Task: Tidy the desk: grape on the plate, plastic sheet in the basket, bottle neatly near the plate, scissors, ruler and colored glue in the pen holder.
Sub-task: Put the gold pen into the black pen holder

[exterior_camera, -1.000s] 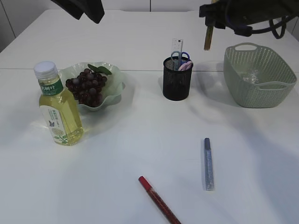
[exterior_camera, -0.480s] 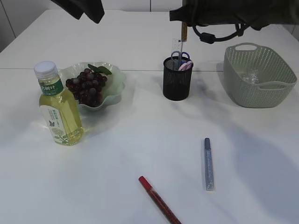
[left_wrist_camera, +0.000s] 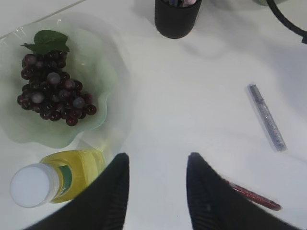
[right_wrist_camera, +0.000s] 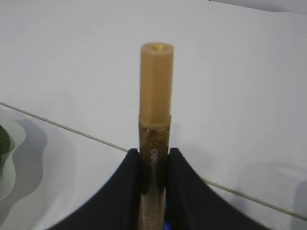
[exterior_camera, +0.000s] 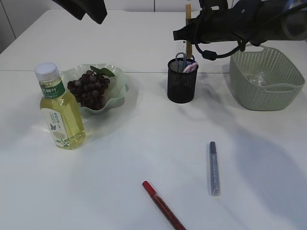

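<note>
While held upright over pen holder (exterior_camera: 182, 80) near table's far edge: gold glue stick (right_wrist_camera: 154, 124) pinched in right gripper (right_wrist_camera: 152, 165), aligned for straight drop.
Left gripper (left_wrist_camera: 156, 184) half open, empty, parked above bottle (left_wrist_camera: 55, 178) beside plate (left_wrist_camera: 108, 72); silver glue stick (exterior_camera: 214, 167) and red glue stick (exterior_camera: 162, 205) left near front edge.

Covered nearly the whole scene with a white tabletop (exterior_camera: 129, 158), matte and softly shadowed. Ran across its far part as a thin dark seam (exterior_camera: 144, 72), side to side. Closed off behind by pale wall panels (exterior_camera: 134, 4).
</note>
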Motion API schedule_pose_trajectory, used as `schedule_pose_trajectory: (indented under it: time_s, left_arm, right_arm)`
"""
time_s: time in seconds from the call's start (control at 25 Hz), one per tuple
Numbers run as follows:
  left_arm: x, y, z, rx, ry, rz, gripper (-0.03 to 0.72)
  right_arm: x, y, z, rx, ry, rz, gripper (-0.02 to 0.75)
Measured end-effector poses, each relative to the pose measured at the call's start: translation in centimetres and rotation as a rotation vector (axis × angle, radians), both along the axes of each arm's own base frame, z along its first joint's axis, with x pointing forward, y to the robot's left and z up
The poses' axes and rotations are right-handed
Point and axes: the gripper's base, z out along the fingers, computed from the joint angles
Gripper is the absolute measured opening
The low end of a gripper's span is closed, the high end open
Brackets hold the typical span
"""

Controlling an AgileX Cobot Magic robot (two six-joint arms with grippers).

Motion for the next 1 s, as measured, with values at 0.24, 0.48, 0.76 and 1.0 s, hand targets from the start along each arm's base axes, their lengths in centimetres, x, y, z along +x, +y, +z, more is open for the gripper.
schedule_pose_trajectory:
  time_s: [0.24,0.48,0.76,1.0]
  left_arm:
    - [0.03,0.04,0.0,0.005,-0.003,0.002,0.297]
    - [0.05,0.08,0.0,0.009,-0.006,0.003,0.297]
    - [0.06,0.1,0.01,0.011,-0.007,0.003,0.29]
    - [0.06,0.1,0.01,0.011,-0.007,0.003,0.289]
  right_arm:
    - [0.05,0.01,-0.05,0.0,-0.001,-0.001,0.149]
    - [0.2,0.02,-0.63,-0.003,0.007,-0.003,0.15]
    - [0.29,-0.03,-0.64,-0.003,-0.003,-0.01,0.149]
    - [0.3,-0.03,-0.62,-0.003,-0.005,-0.011,0.15]
